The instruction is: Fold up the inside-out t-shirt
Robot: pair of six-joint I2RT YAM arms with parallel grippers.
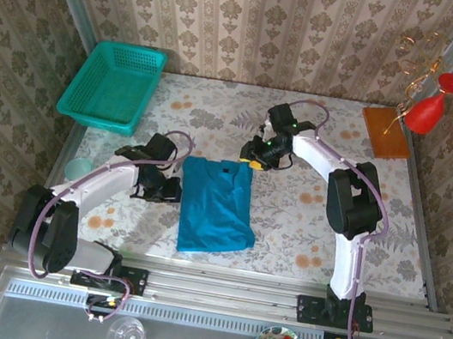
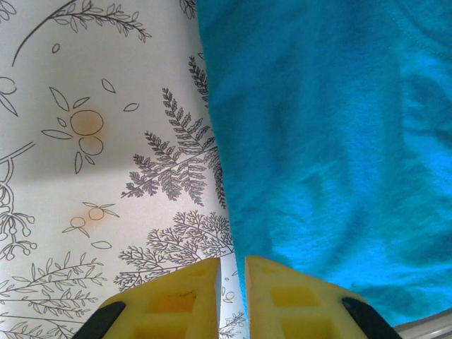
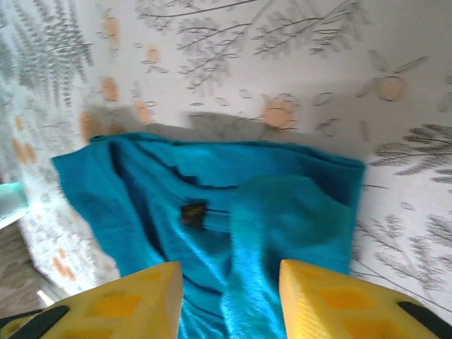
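1. The t-shirt (image 1: 216,207) lay flat in the middle of the worktop (image 1: 314,219), between the two arms.
2. It was folded into a narrow oblong, and its long axis ran from the near edge toward the far wall, leaning a little to the left at the far end.
3. The collar end pointed away from the arm bases, and the hem end sat close to the worktop's near edge.
4. The cloth was soft, plain blue-teal knit with no print. It showed shallow creases, and a small dark label (image 3: 193,212) sat just below the neckline.
5. In the right wrist view a sleeve flap lay folded over the body beside the label, with a rounded edge.
6. The worktop was covered in a pale sheet printed with grey ferns and orange fruit.
7. The left tool (image 2: 233,272) sat at the shirt's left edge. Its yellow fingers (image 2: 176,300) were almost closed with only a slit between them, and nothing was in that slit.
8. The right tool (image 3: 229,300) hovered over the collar end. Its yellow fingers stood clearly apart and gripped nothing, and the cloth lay below the gap.
9. A rigid teal mesh basket (image 1: 112,85) stood at the far left corner, well apart from the shirt.
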